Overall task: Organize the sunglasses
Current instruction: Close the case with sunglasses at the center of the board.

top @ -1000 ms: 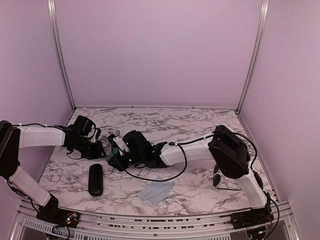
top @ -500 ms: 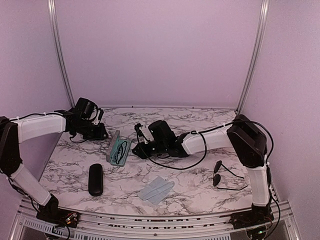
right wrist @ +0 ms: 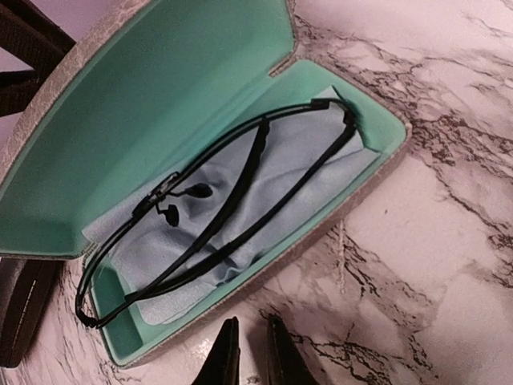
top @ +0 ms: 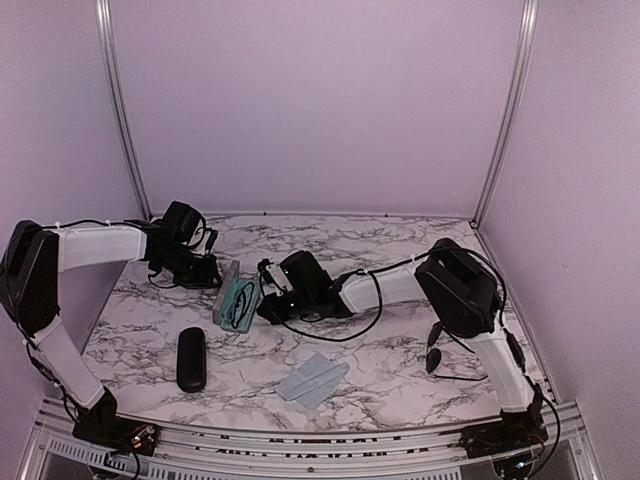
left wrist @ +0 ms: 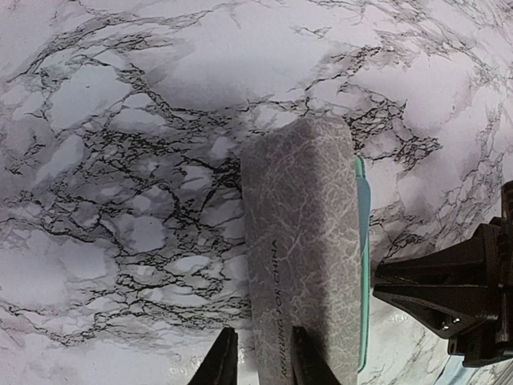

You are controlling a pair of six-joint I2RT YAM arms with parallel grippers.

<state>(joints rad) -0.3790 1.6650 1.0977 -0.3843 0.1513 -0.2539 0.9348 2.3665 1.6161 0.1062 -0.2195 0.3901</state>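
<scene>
The grey case (top: 222, 300) lies open left of centre, its lid (right wrist: 160, 88) tilted up. One pair of sunglasses (right wrist: 240, 178) rests folded inside it on a pale blue cloth, also visible from above (top: 240, 300). A second pair (top: 432, 360) lies on the marble at the right, beside the right arm's base. My left gripper (top: 213, 275) is behind the lid; its fingers (left wrist: 260, 361) stand slightly apart over the lid's grey back (left wrist: 300, 241). My right gripper (top: 264, 303) hovers just off the case's near rim, its fingers (right wrist: 252, 353) almost together, holding nothing.
A glossy black oval case (top: 191, 358) lies near the front left. A folded blue-grey cloth (top: 313, 378) sits at front centre. The walls enclose the table on three sides, with metal posts at the back corners.
Both grippers drew away from the case, uncovering it open with a pair inside, then came back toward it. The right arm's elbow swung out and back.
</scene>
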